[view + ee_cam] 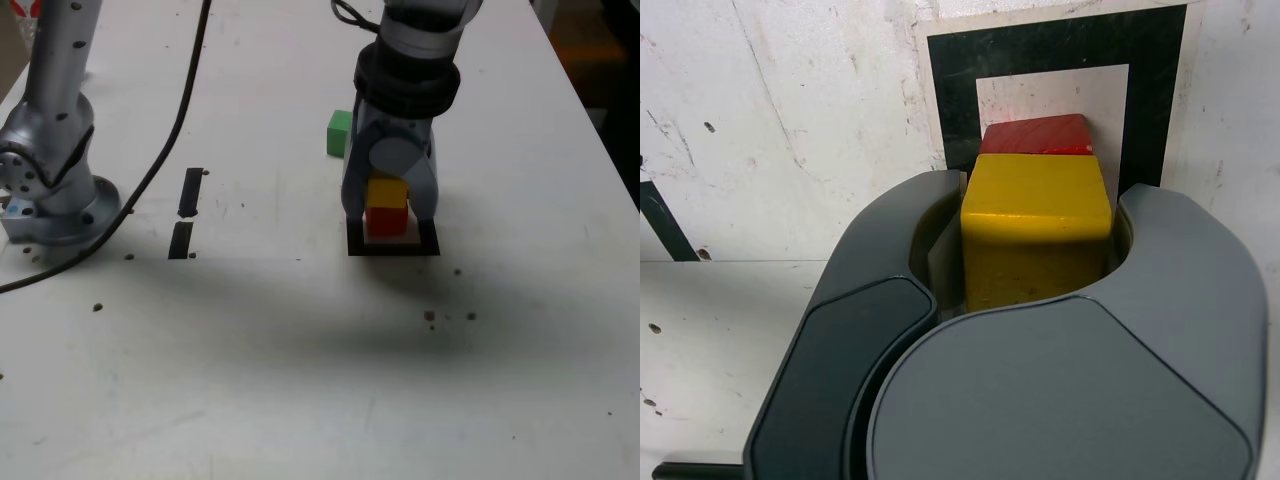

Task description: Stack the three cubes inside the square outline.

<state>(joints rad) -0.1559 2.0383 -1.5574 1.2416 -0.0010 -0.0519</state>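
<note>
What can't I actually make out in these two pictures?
- Green cube: partly behind the arm in the exterior view; not seen in the wrist view.
- Red cube: mostly covered by the yellow cube in the wrist view.
- Far side of the square outline: hidden behind the fingers in the exterior view.
- Arm: its upper part is cut off by the exterior view's top edge.

We can read no text, label, brand, number or sign in either view.
</note>
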